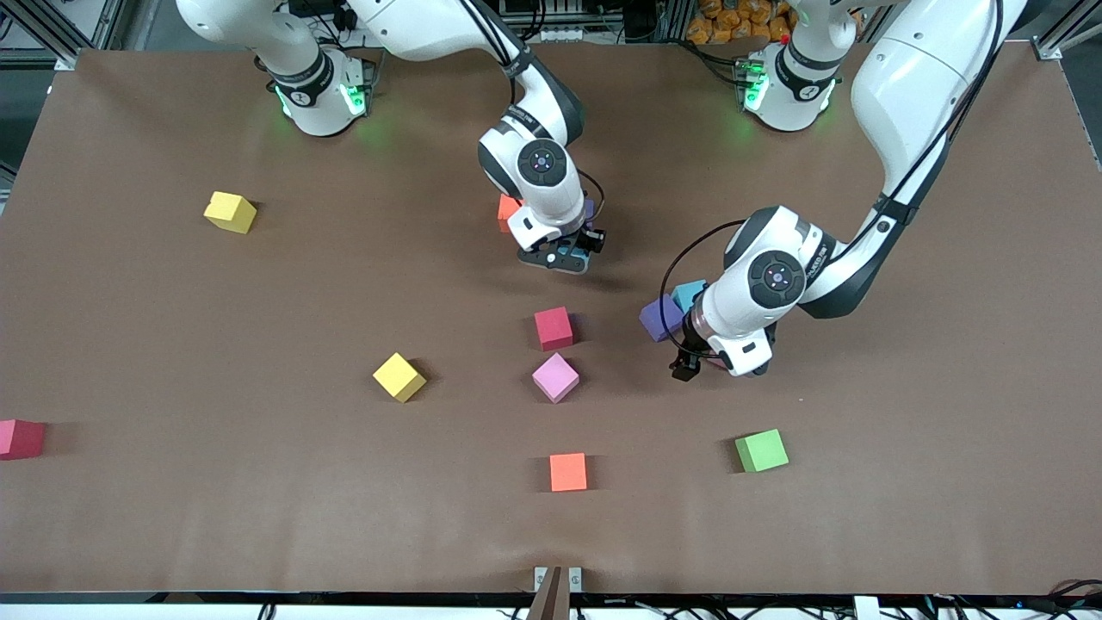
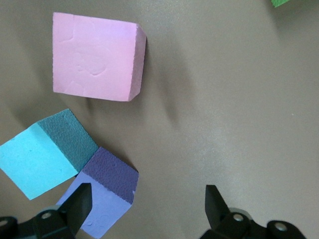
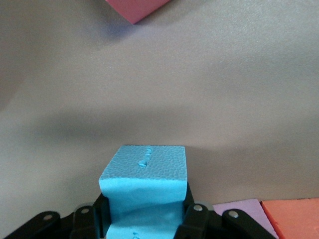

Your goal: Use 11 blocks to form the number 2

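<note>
My right gripper [image 1: 572, 254] is shut on a light blue block [image 3: 144, 184], held over the table's middle, with an orange block [image 1: 508, 211] and a pale purple block [image 3: 244, 213] close by. My left gripper [image 1: 696, 362] hangs open, low over bare table [image 2: 148, 201], with one finger [image 2: 79, 201] at the edge of a purple block [image 1: 661, 317]. That block touches another light blue block [image 1: 689, 294], and a pink block [image 2: 97, 62] lies near them. The other blocks lie scattered; no number 2 is in view.
Loose on the table are a red block [image 1: 553, 328], a pink block [image 1: 555, 377], two yellow blocks [image 1: 399, 376] [image 1: 230, 211], an orange block [image 1: 568, 472], a green block [image 1: 761, 450] and a dark pink block [image 1: 19, 438] at the table's edge.
</note>
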Robot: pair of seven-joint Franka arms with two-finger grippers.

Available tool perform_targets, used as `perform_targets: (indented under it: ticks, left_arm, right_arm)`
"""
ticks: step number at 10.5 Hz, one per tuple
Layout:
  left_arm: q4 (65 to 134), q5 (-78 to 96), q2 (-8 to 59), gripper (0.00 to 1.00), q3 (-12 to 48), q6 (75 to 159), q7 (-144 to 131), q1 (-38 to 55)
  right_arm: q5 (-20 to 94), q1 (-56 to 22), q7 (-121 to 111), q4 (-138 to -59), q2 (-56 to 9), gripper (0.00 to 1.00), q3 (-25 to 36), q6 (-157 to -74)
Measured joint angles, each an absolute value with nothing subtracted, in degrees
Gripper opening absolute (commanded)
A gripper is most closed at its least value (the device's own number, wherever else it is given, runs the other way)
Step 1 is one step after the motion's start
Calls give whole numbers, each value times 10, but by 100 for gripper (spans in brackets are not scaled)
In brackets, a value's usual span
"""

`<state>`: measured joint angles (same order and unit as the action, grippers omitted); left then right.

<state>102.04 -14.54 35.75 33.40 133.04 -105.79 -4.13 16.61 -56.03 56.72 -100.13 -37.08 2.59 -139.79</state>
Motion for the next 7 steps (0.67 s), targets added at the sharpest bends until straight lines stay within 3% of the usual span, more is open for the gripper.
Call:
perform_targets:
  ticks: [7]
  left_arm:
    - [1014, -145, 365, 100, 334, 1330, -1058, -41]
  right_arm:
    - [165, -560, 567, -1001, -371, 0, 17, -1398]
